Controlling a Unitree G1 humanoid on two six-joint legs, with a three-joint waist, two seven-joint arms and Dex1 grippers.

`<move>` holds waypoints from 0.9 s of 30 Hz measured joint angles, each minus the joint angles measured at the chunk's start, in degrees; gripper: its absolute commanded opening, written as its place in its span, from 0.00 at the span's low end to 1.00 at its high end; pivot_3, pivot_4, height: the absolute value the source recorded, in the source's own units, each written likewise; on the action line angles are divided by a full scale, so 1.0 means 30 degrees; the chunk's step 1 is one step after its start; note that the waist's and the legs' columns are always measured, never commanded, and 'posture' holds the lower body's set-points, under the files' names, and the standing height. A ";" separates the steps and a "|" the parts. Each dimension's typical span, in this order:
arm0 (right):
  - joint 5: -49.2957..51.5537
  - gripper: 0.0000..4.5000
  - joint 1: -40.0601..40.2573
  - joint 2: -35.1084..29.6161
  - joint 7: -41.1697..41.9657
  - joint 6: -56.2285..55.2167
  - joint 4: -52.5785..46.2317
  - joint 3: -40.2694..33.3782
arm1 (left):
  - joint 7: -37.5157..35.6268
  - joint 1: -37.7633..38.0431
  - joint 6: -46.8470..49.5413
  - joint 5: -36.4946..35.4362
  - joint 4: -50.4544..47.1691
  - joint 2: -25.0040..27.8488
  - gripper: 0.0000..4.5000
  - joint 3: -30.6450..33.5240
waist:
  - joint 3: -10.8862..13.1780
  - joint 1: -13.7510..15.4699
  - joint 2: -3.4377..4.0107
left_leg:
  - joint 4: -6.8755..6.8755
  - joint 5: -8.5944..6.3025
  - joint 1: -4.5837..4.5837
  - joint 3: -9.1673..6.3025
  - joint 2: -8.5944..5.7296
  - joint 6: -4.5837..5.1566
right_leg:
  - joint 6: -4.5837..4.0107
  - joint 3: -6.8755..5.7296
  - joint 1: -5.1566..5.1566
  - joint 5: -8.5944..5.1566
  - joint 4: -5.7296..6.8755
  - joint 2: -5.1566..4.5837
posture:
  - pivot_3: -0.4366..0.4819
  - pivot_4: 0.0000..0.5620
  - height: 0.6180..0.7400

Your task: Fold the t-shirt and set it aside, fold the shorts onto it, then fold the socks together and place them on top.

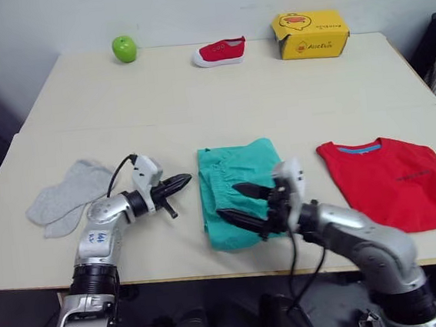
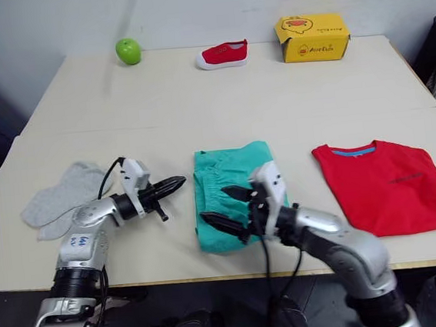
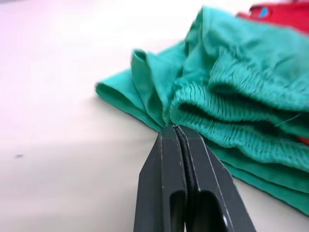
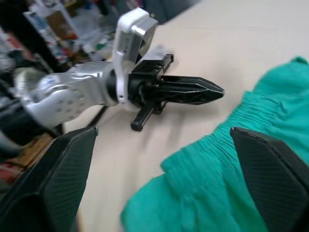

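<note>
We see the left gripper (image 1: 180, 184) with its jaws pressed together on nothing, the tips just beside the left edge of the shorts (image 1: 240, 192), level with the gathered waistband. The right gripper (image 1: 241, 204) hangs over the near part of the shorts with its jaws spread wide apart, holding nothing. The teal shorts lie folded in a compact stack near the front middle of the bench (image 1: 196, 96). To the robot's right of them, apart from the shorts, the red t-shirt (image 1: 396, 181) lies folded flat with its blue collar band towards the far side. To the robot's left, near the left arm, the grey socks (image 1: 67, 196) lie overlapping each other, unfolded. The bench is a pale cream surface with a seam running across it between the near and far halves. Along its far edge stand a green apple (image 1: 124, 48), a small red shoe (image 1: 220, 52) and a yellow cardboard box (image 1: 310, 35). Behind the bench rises a plain pale wall (image 1: 202, 3).
</note>
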 measured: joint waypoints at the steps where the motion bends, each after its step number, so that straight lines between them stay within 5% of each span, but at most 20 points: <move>1: 0.0337 0.85 -0.0175 -0.0601 0.0711 -0.0009 0.0286 -0.0575 | -0.0263 -0.0036 0.0182 -0.0335 -0.0207 0.0149 0.00 0.0161 | 0.0002 0.0009 -0.0004 | 0.0000 0.0000 0.0003 -0.0006 -0.0005 0.0000 | 0.0000 -0.0010 0.0012 0.0000 -0.0003 -0.0003 | 0.48 0.27 1.00; 6: -0.3390 0.49 -0.3116 -0.2757 0.5072 -0.4124 0.6384 -0.0461 | -0.1732 -0.1175 0.0678 -0.1149 -0.2178 -0.0339 0.00 -0.1024 | 0.0013 0.0000 -0.0021 | 0.0015 0.0019 0.0014 0.0017 -0.0063 0.0029 | 0.0031 -0.0001 0.0031 0.0017 -0.0005 -0.0032 | 0.48 0.27 1.00; 12: -0.8907 0.01 -0.7046 -0.1221 0.9075 -1.0643 1.5430 0.2642 | -0.0496 -0.0914 -0.1510 0.1301 -0.2239 -0.2538 0.00 -0.3903 | 0.0030 -0.0276 -0.0018 | 0.0009 0.0045 0.0019 0.0085 -0.0024 -0.0010 | 0.0032 0.0026 0.0007 0.0017 0.0005 0.0027 | 0.48 0.27 1.00; 19: -1.1982 0.00 -1.1218 0.1604 1.1587 -1.6711 2.5201 0.3214 | 0.1143 0.0715 -0.1243 0.3615 -0.1846 -0.2541 0.00 -0.5584 | 0.0042 -0.0543 -0.0012 | 0.0020 0.0084 0.0039 0.0078 0.0006 -0.0035 | 0.0031 0.0041 0.0017 0.0017 0.0037 0.0049 | 0.48 0.27 1.00; 27: -1.3563 0.00 -1.4492 0.1911 0.8658 -2.0314 3.2251 0.1205 | 0.1673 0.1059 -0.1586 0.4086 -0.2252 -0.2301 0.00 -0.5543 | 0.0045 -0.0585 -0.0003 | 0.0020 0.0103 0.0069 0.0073 0.0014 -0.0060 | 0.0018 0.0065 0.0020 0.0011 0.0087 0.0030 | 0.48 0.27 1.00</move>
